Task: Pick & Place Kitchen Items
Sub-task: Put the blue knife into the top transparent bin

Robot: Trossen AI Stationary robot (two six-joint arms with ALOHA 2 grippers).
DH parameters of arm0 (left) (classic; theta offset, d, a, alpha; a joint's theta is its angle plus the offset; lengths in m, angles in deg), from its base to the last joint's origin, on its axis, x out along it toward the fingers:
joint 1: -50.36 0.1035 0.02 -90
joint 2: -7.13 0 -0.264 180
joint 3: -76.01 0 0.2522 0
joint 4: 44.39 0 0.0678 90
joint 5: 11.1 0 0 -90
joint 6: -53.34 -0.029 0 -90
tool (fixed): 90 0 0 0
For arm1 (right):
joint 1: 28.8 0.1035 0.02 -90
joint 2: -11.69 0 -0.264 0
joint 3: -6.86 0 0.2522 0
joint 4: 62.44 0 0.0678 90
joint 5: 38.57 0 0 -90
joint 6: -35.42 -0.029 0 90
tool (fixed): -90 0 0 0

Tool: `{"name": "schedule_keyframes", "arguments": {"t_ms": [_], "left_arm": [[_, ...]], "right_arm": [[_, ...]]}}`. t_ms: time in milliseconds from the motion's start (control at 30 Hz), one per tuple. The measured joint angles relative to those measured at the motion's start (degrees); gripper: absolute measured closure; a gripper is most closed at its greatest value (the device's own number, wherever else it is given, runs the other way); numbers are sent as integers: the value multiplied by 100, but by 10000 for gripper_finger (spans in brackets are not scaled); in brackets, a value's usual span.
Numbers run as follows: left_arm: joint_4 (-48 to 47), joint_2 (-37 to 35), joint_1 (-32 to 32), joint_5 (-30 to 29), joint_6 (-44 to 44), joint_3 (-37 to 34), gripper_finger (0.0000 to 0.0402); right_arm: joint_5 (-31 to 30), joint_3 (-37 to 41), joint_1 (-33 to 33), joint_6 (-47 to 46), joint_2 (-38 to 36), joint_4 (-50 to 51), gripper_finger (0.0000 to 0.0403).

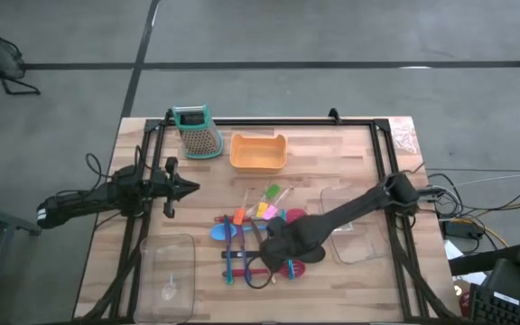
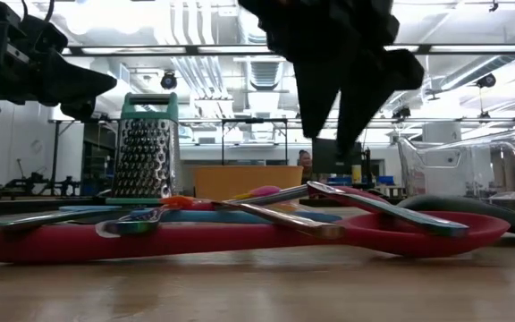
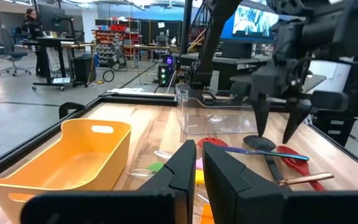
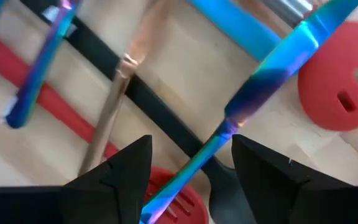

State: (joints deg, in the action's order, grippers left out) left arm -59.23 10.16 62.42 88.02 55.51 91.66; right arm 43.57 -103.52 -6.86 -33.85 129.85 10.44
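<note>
While I am watching from my station, the right end effector is hanging just above the pile of kitchen items at the middle of the tabletop, its two dark fingers spread apart and gripping nothing. In its wrist view an iridescent blue knife is lying between those fingers, crossing over a black handle, with a red slotted spatula off to one side and a coppery utensil beside a red handle. In the low view the red spoon is lying flat with shiny cutlery resting across it.

The left end effector is waiting above the tabletop's left half, clenched on nothing, pointing toward the pile and well apart from it. The box grater and the orange tray are standing near the far edge. One clear bin is sitting near the front left, another partly under the right arm.
</note>
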Motion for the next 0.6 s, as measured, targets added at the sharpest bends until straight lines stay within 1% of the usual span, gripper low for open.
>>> {"name": "schedule_keyframes", "arguments": {"t_ms": [100,400,600], "left_arm": [[0,0,2,0,-1,0,367],[0,0,2,0,-1,0,367],[0,0,2,0,-1,0,367]], "right_arm": [[-4,12,16,-148,123,87,178],[89,47,16,-86,464,108,168],[87,60,16,-76,557,111,181]]}}
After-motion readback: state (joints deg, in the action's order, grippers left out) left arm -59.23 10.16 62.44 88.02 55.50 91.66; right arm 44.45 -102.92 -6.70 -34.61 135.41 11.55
